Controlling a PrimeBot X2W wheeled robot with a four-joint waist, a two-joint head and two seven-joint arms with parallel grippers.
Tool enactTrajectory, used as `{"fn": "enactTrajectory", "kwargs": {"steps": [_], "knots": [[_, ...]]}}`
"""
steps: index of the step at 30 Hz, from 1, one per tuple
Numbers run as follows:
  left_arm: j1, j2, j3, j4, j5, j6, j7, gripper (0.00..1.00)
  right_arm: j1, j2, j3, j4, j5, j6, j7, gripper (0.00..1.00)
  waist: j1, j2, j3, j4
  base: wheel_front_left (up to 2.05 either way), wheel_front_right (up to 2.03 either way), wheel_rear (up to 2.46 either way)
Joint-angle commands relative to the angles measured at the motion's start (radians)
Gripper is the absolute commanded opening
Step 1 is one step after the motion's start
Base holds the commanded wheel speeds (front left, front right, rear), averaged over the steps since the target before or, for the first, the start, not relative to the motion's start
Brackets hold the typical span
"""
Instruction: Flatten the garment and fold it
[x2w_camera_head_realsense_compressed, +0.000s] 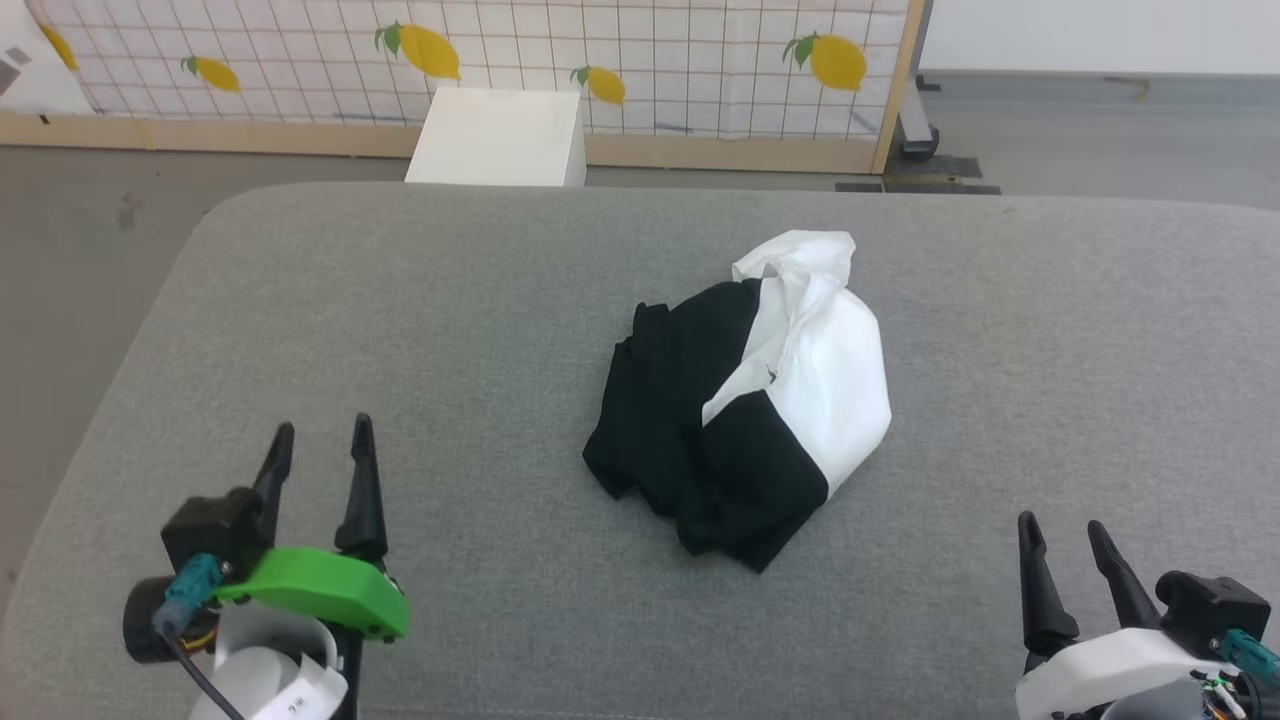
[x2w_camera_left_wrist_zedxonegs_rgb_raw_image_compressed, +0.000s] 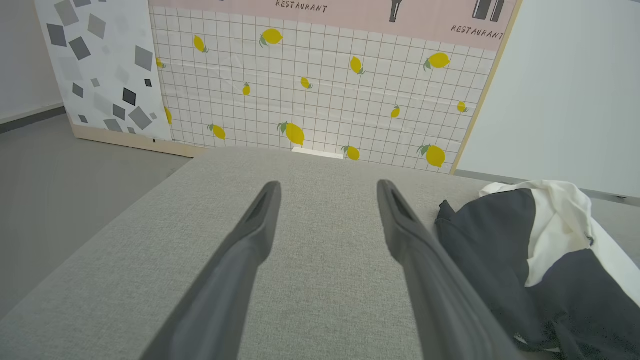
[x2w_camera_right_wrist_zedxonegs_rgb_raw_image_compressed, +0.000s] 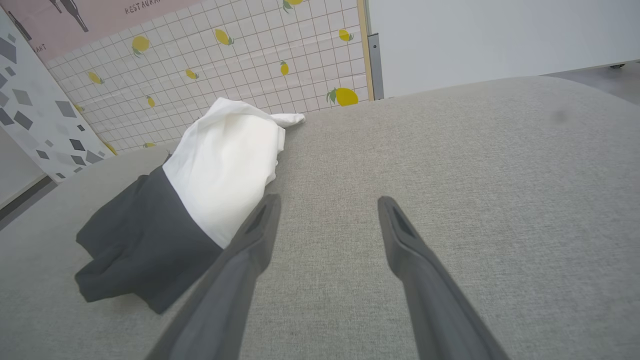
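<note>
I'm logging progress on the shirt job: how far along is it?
Done: nothing visible; the garment lies in a crumpled heap on the grey cushion. In hand: nothing; the left gripper and right gripper are open, apart from it at the near edge. To do: spreading it flat, then every fold.

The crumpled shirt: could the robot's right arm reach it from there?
Probably yes. The right gripper stands open near the garment, with bare grey cushion between them and nothing lying across the way.

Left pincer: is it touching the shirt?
Apart. The head view shows a wide strip of bare grey cushion between the open left pincer and the shirt.
</note>
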Motion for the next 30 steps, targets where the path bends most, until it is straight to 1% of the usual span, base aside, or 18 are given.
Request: {"fn": "enactTrajectory", "kwargs": {"steps": [1, 6, 8, 14, 15, 21, 23, 30], "knots": [[0.018, -0.012, -0.002, -0.006, 0.004, 0.007, -0.008, 1.0, -0.007, 0.0, 0.003, -0.006, -0.006, -0.001, 0.012, 1.0, 0.0001, 0.0, 0.013, 0.007, 0.0, 0.0, 0.0], [0.029, -0.032, -0.014, -0.014, 0.005, 0.011, -0.009, 1.0, -0.06, 0.0, 0.02, -0.015, -0.023, -0.001, 0.086, 1.0, 0.0001, 0.0, 0.045, 0.018, 0.0, 0.0, 0.0], [0.026, -0.038, -0.015, -0.02, 0.004, 0.016, -0.009, 1.0, -0.104, 0.0, 0.039, -0.017, -0.034, -0.001, 0.146, 1.0, 0.0001, 0.0, 0.06, 0.022, 0.0, 0.0, 0.0], [0.008, -0.058, -0.024, -0.036, 0.003, 0.019, -0.01, 1.0, -0.291, 0.0, 0.107, 0.003, -0.092, -0.001, 0.368, 1.0, 0.0001, 0.0, 0.103, 0.051, 0.0, 0.0, 0.0], [0.005, -0.061, -0.027, -0.035, 0.001, 0.017, -0.009, 1.0, -0.324, 0.0, 0.127, 0.016, -0.106, -0.001, 0.418, 1.0, 0.0001, 0.0, 0.11, 0.06, 0.0, 0.0, 0.0], [-0.017, -0.075, -0.035, -0.029, -0.003, 0.013, -0.009, 1.0, -0.486, 0.0, 0.222, 0.096, -0.148, -0.001, 0.636, 1.0, 0.0001, 0.0, 0.159, 0.099, 0.0, 0.0, 0.0], [-0.025, -0.082, -0.036, -0.026, -0.004, 0.01, -0.01, 1.0, -0.53, 0.0, 0.247, 0.125, -0.17, -0.001, 0.69, 1.0, 0.0001, 0.0, 0.174, 0.112, 0.0, 0.0, 0.0], [-0.047, -0.103, -0.042, -0.007, -0.006, -0.003, -0.011, 1.0, -0.609, 0.0, 0.305, 0.203, -0.204, -0.001, 0.79, 1.0, 0.0001, 0.0, 0.215, 0.145, 0.0, 0.0, 0.0]]}}
